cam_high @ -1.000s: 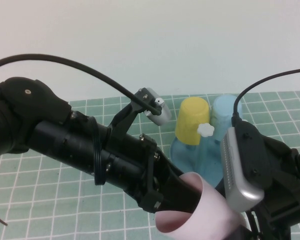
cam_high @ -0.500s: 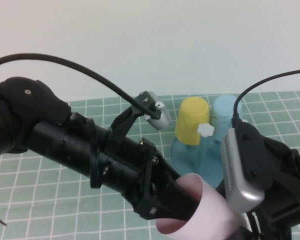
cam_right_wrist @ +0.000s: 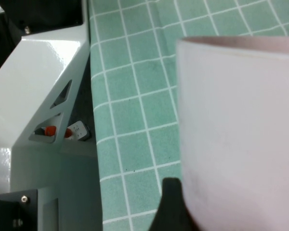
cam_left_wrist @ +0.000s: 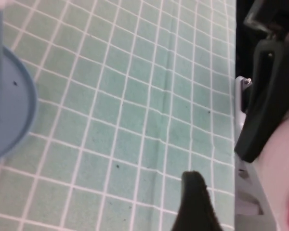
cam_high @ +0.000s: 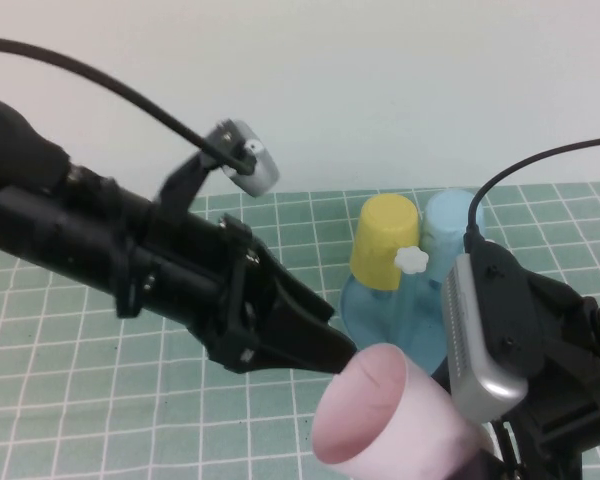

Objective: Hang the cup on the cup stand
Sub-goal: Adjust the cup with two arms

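Observation:
The pale pink cup (cam_high: 380, 420) hangs in the air at the front, lying on its side with its open mouth toward the left. My right gripper (cam_right_wrist: 231, 211) is shut on the cup (cam_right_wrist: 241, 120), one dark finger (cam_right_wrist: 171, 207) pressed against its wall. My left gripper (cam_high: 335, 340) is open, its tips just left of the cup's rim and clear of it. In the left wrist view one finger (cam_left_wrist: 195, 202) shows, with the cup (cam_left_wrist: 279, 187) off to the side. The blue cup stand (cam_high: 365, 300) is behind, with a white-knobbed peg (cam_high: 411, 259) free.
A yellow cup (cam_high: 385, 240) and a light blue cup (cam_high: 450, 225) sit upside down on pegs of the stand. A green checked mat (cam_high: 100, 400) covers the table. The stand's base (cam_left_wrist: 9, 106) also shows in the left wrist view.
My left gripper has let go of the pink cup's rim and drawn back up and to the left. The cup stays in my right gripper.

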